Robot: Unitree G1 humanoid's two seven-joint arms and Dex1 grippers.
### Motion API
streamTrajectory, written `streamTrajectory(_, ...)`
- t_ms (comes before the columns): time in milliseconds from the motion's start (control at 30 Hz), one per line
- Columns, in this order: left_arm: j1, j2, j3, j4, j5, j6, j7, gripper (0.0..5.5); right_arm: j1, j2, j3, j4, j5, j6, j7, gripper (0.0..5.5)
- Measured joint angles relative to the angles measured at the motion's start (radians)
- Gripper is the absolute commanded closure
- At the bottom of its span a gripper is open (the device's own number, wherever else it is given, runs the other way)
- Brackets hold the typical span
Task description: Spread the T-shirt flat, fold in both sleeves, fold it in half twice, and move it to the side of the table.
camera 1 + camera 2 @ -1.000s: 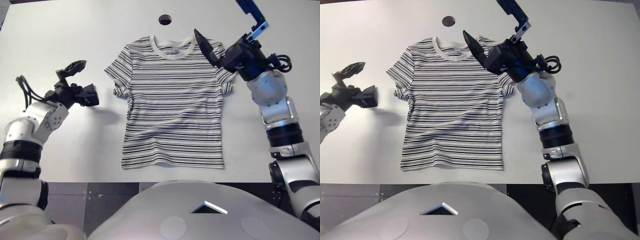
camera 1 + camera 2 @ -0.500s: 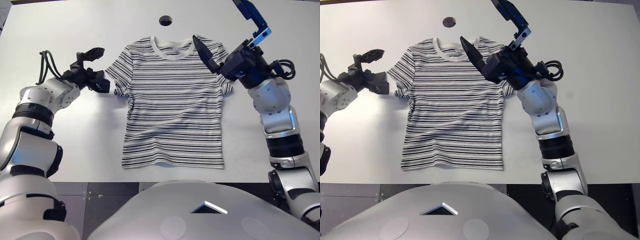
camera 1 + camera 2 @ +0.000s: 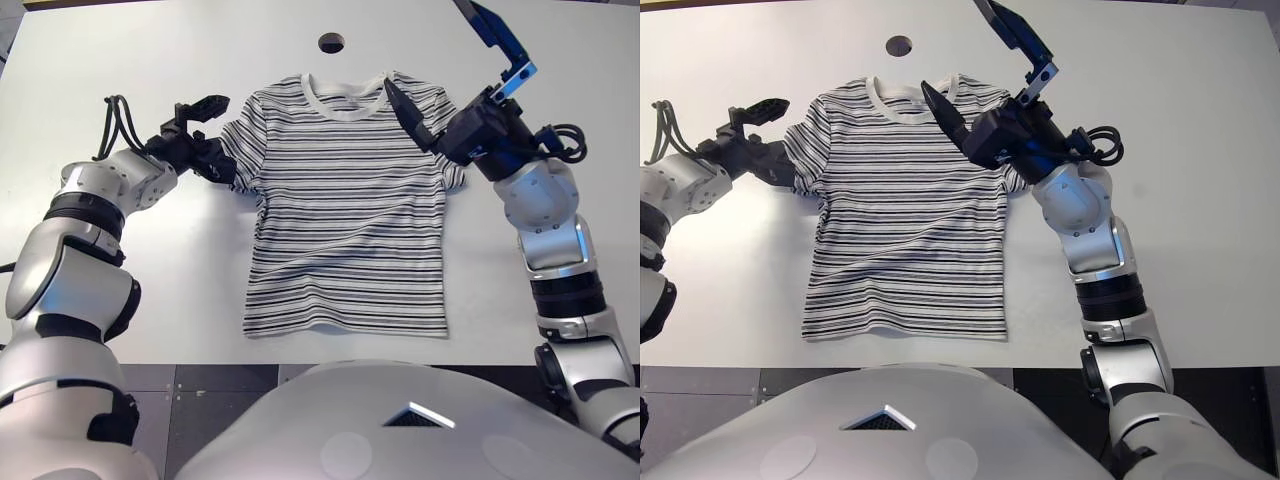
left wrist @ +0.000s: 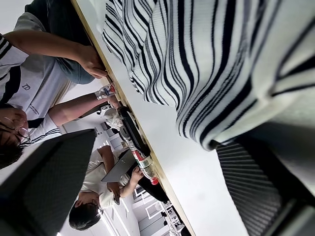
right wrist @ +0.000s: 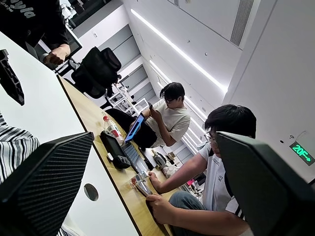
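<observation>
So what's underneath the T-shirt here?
The T-shirt lies spread flat on the white table, and bare tabletop shows on every side of it. The part of the table directly beneath the fabric is covered, so nothing under it can be checked.

A white bench (image 3: 120, 300) with a round dark hole (image 3: 330, 41) stands over dark floor tiles (image 3: 200, 385), while long light strips (image 5: 172, 45) cross the ceiling above a black office chair (image 5: 98, 71).

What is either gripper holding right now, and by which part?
Nothing yet. The left gripper is open at the left sleeve of the T-shirt; the right gripper is open over its other shoulder.
</observation>
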Motion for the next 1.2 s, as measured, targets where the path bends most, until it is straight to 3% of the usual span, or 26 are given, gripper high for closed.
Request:
streamTrajectory(667, 0.02, -0.026, -0.042, 0.052, -0.055, -0.002, -0.004, 5.03, 0.002, -0.001, -0.013, 0.004, 0.017, 0.01, 0.0, 0.93)
streamTrajectory(800, 0.018, -0.024, -0.039, 0.051, -0.061, -0.002, -0.002, 5.37, 0.013, -0.007, -0.027, 0.004, 0.018, 0.013, 0.0, 0.93)
streamTrajectory(1200, 0.156, -0.021, 0.087, -0.193, -0.196, -0.039, 0.099, 5.37, 0.048, -0.023, -0.084, 0.068, 0.017, 0.012, -0.018, 0.93)
